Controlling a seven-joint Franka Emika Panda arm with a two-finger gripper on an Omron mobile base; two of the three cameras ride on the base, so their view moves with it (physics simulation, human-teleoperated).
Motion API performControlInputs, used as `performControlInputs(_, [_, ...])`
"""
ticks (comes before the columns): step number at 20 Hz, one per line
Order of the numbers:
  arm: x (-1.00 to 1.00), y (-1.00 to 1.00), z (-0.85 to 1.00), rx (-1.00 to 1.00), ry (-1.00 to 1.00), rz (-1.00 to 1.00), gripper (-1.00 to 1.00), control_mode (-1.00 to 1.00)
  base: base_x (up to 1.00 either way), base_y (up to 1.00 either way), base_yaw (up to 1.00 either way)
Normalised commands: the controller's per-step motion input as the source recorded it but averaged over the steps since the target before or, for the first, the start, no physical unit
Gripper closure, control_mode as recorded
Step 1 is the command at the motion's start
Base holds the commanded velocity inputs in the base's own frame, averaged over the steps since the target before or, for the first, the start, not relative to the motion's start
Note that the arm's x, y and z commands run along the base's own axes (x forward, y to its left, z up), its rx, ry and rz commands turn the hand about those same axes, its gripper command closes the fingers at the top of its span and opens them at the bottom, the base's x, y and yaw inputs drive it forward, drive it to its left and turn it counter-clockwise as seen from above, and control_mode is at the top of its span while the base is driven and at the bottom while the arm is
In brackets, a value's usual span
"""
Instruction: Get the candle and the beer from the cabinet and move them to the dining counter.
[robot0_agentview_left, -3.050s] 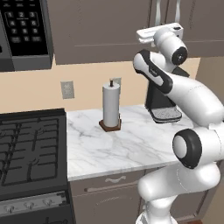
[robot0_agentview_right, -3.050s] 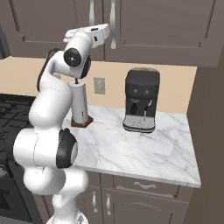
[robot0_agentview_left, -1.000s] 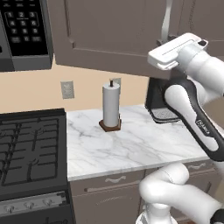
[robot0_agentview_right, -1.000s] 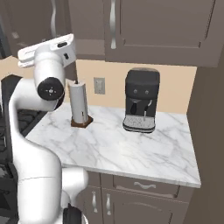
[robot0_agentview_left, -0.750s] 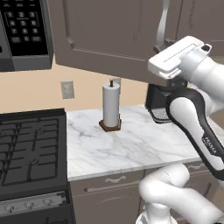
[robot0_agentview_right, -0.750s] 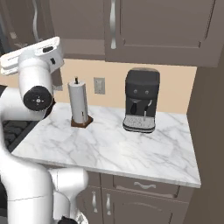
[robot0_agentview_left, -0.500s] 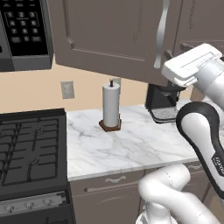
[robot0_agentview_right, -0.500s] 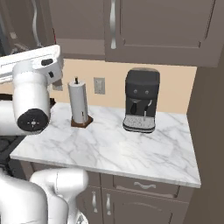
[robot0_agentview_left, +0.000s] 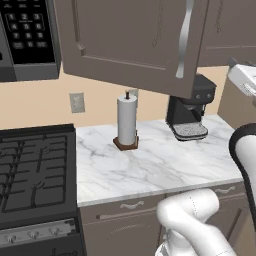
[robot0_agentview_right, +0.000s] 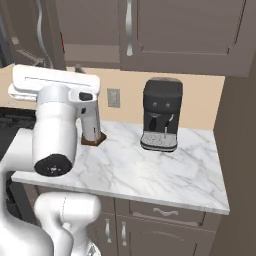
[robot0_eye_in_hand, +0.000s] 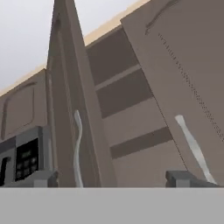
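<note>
Your pincer (robot0_eye_in_hand: 112, 177) stands spread and empty, with the microwave (robot0_eye_in_hand: 24, 158) to its left, the edge of the swung-out cabinet door (robot0_eye_in_hand: 72, 109) just left of centre, and the cabinet (robot0_eye_in_hand: 131, 118) interior straight ahead. I cannot make out the candle or beer on its shelves, so pull back clear of the door before reaching in. No brand is legible.
</note>
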Motion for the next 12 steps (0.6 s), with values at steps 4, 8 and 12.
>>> performControlInputs(4, [0.31, -0.62, 0.08, 0.23, 0.55, 0.10, -1.00, -1.00, 0.00, 0.00, 0.00])
performControlInputs(8, [0.29, -0.39, -0.39, 0.25, 0.33, 0.25, -1.00, -1.00, 0.00, 0.00, 0.00])
performControlInputs(12, [0.40, -0.20, -0.33, 0.29, 0.24, 0.29, -1.00, -1.00, 0.00, 0.00, 0.00])
